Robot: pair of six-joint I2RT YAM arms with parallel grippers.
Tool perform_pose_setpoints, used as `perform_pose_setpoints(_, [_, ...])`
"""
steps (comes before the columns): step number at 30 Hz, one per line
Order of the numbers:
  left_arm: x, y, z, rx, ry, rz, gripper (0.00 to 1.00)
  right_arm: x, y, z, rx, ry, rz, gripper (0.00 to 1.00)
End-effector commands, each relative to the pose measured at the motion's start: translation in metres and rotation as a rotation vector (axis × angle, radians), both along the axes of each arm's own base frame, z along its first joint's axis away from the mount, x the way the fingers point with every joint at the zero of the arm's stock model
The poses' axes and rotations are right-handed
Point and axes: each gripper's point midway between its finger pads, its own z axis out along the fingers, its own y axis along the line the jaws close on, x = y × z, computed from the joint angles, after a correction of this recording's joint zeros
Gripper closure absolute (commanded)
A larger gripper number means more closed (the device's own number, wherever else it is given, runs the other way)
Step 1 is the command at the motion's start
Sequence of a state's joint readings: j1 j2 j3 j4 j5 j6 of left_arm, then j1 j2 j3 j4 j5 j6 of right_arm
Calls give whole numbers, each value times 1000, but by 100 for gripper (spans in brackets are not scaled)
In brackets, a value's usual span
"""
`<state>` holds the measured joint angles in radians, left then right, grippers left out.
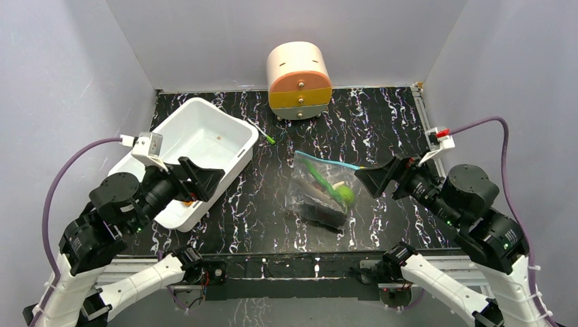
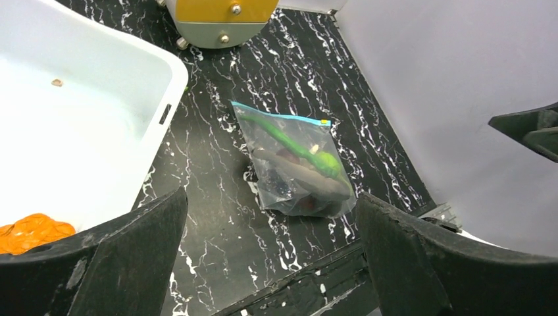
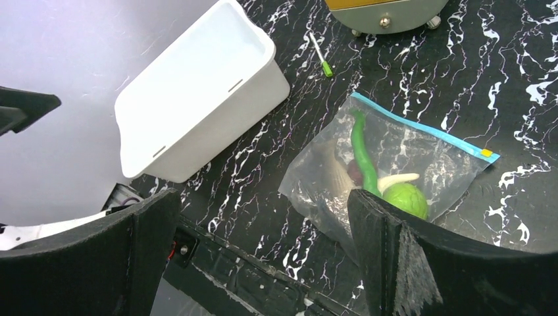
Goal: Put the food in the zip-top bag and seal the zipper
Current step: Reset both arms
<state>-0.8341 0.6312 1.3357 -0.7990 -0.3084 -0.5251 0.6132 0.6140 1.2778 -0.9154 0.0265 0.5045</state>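
Note:
The clear zip-top bag lies flat mid-table, also seen in the left wrist view and the right wrist view. Inside are the green pepper, lime-green fruit, grey-brown fish and a dark ball. The teal zipper lies straight along the far edge; I cannot tell if it is sealed. An orange lump lies in the white tub. My left gripper is open over the tub's near corner. My right gripper is open, raised just right of the bag.
The white tub stands at the back left. A thin white pen with a green tip lies beside it. A small round drawer unit stands at the back centre. Grey walls close both sides.

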Motion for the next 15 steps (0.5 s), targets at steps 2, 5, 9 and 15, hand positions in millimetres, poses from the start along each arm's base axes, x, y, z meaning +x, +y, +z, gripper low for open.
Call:
perform_pose_setpoints(2, [3,3,-18,16,22,27,2,-9,-1,6,62,-40,18,2])
perform_pose_setpoints(5, [5,1,-28,33,42,33,2,-13,-1,2,70,-35,26,2])
perform_pose_setpoints(9, [7,0,-35,62,52,32,2,-15,-3,-3,62,-23,21,2])
perform_pose_setpoints(15, [8,1,-36,66,49,38,2,-16,-5,-4,44,-30,25,2])
